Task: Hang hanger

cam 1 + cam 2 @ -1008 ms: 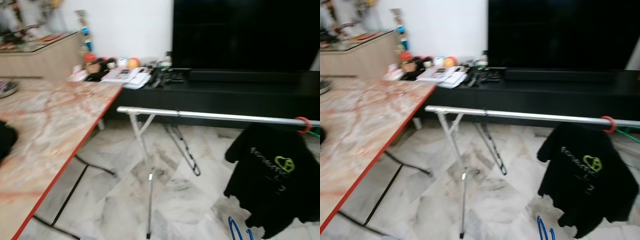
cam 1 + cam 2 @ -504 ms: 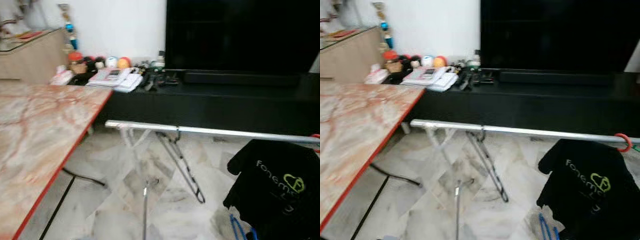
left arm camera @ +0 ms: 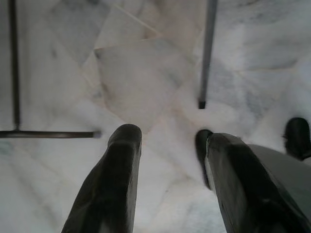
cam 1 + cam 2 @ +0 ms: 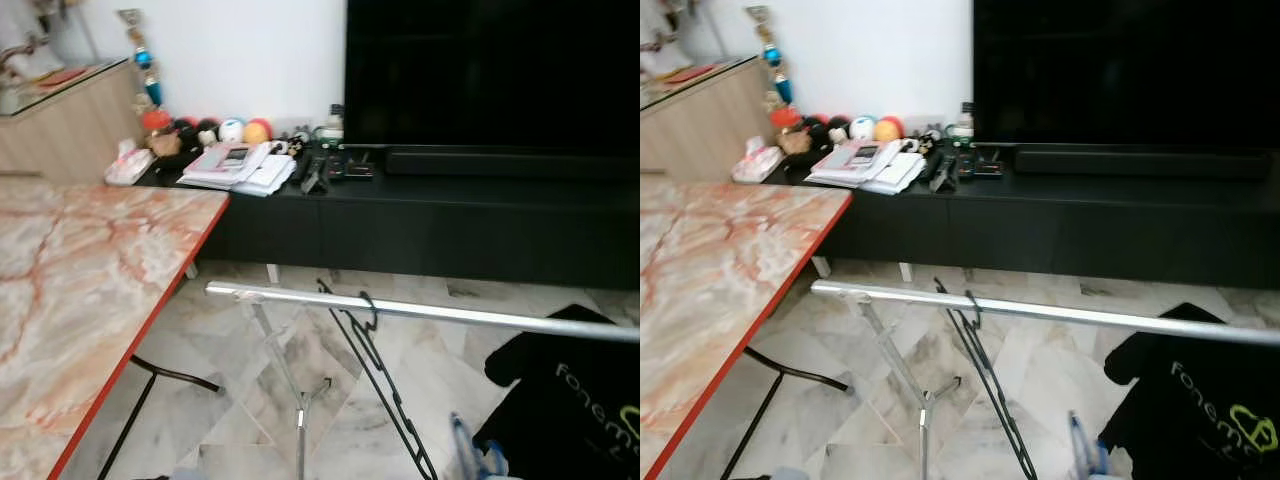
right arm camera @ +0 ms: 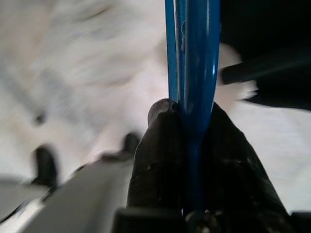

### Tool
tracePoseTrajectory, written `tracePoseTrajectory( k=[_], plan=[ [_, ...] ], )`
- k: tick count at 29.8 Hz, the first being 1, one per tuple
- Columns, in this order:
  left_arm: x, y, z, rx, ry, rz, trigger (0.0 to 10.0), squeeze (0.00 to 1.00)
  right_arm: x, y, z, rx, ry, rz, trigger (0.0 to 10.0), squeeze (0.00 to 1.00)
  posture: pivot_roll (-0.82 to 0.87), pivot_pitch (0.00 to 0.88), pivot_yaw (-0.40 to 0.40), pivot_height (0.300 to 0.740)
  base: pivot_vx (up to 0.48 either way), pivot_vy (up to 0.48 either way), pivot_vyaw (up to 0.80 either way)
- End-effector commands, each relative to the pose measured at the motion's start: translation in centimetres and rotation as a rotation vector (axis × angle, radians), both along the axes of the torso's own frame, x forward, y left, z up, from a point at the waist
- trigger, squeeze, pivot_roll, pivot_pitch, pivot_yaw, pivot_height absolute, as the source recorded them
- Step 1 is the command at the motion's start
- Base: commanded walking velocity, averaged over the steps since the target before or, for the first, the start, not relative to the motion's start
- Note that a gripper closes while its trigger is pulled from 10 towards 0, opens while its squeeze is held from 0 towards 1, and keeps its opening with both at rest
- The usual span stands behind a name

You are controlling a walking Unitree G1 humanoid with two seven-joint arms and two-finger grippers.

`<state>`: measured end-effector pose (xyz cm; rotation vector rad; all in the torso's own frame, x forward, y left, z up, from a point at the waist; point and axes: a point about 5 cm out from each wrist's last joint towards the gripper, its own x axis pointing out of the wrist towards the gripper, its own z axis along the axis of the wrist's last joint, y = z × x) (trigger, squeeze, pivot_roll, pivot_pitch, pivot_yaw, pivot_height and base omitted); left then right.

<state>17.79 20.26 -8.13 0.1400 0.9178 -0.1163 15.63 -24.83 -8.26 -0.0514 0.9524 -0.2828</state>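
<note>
Low at the robot's right side, the right gripper [image 5: 187, 141] is clamped on a blue hanger [image 5: 197, 73], whose bars run out from between the two black fingers toward the pale marble floor [image 3: 146, 73]. Above and ahead of that gripper, a silver rail [image 4: 420, 311] crosses the room, carrying a black wire hanger [image 4: 375, 355] near its left end and a black T-shirt [image 4: 580, 395] just beside the blue hanger's tip [image 4: 468, 452]. The left gripper [image 3: 167, 145] hangs over the floor with its fingers spread and nothing between them. Off to that gripper's side stands a marble-topped table [image 4: 80, 290] with a red edge; beyond the rail sits a black TV unit [image 4: 440, 215].
</note>
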Motion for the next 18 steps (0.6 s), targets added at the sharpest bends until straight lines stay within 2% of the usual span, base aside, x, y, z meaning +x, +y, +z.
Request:
tracePoseTrajectory(
  k=[1, 3, 4, 7, 13, 15, 18],
  plan=[
    [-1.5, 0.9, -0.6, 0.038, 0.053, -0.003, 10.0, 0.00, 1.5, 0.0, 0.7, 0.001, -0.078, -0.033, 10.0, 0.00, 0.06, 0.002, 0.022, 0.740, 0.000, 0.000, 0.00],
    [-1.6, 0.9, -0.6, 0.039, 0.056, -0.004, 10.0, 0.00, 1.9, -0.2, 1.0, -0.005, -0.097, -0.040, 10.0, 0.00, 0.06, 0.002, 0.022, 0.740, 0.000, 0.000, 0.00],
    [-1.7, 0.9, -0.7, 0.041, 0.059, -0.004, 10.0, 0.00, 3.0, -0.5, 1.7, -0.024, -0.149, -0.034, 10.0, 0.00, 0.06, 0.005, 0.019, 0.740, 0.000, 0.000, 0.00],
    [-1.9, 0.8, -0.7, 0.041, 0.062, -0.006, 10.0, 0.00, 4.2, -0.9, 2.7, -0.043, -0.224, -0.035, 10.0, 0.00, 0.05, 0.013, 0.014, 0.740, 0.000, 0.000, 0.00],
    [-2.2, 0.8, -0.9, 0.043, 0.070, -0.012, 10.0, 0.00, 7.2, -2.0, 6.0, -0.124, -0.489, -0.076, 10.0, 0.00, 0.04, 0.020, 0.012, 0.740, 0.000, 0.000, 0.00],
    [-2.3, 0.7, -0.9, 0.043, 0.072, -0.015, 10.0, 0.00, 8.0, -1.9, 6.9, -0.144, -0.561, -0.070, 10.0, 0.00, 0.04, 0.022, 0.011, 0.740, 0.000, 0.000, 0.00],
    [-2.3, 0.7, -0.9, 0.043, 0.073, -0.017, 10.0, 0.00, 8.5, -1.5, 7.5, -0.163, -0.605, -0.044, 10.0, 0.00, 0.04, 0.021, 0.009, 0.740, 0.000, 0.000, 0.00]
  ],
)
